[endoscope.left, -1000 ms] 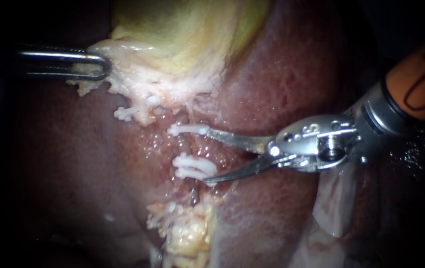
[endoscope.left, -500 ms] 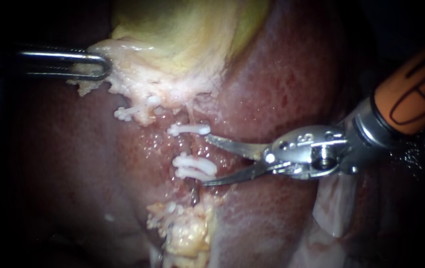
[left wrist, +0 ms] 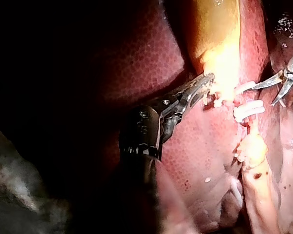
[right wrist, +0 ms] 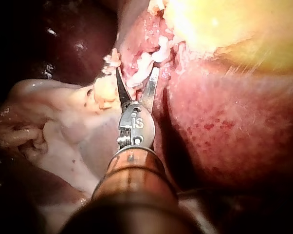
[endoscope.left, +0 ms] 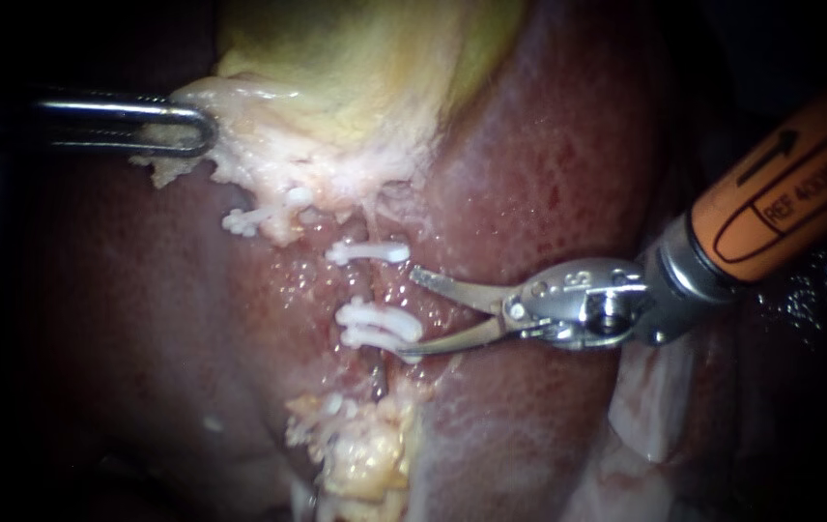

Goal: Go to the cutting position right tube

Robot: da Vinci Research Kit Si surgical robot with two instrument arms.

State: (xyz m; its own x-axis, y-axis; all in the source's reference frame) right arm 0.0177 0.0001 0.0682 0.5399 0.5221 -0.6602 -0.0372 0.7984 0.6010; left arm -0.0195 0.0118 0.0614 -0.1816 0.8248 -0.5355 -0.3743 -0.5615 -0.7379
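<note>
Hovering with blades of right tool [endoscope.left: 408, 314] wide open on nothing, just right of the right tube [endoscope.left: 371, 287] between far clip [endoscope.left: 367, 253] and near clip pair [endoscope.left: 378, 325], so could totally snag that pair or nick liver [endoscope.left: 549, 145] if pushed left crooked, with left tool [endoscope.left: 203, 126] clamped on gallbladder [endoscope.left: 365, 58].

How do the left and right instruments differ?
The left instrument has jaws shut on pale tissue at the gallbladder edge; the right instrument has jaws open beside the clips on the tube. The left shaft looks dark; the right is orange. Both end in two thin jaws.
</note>
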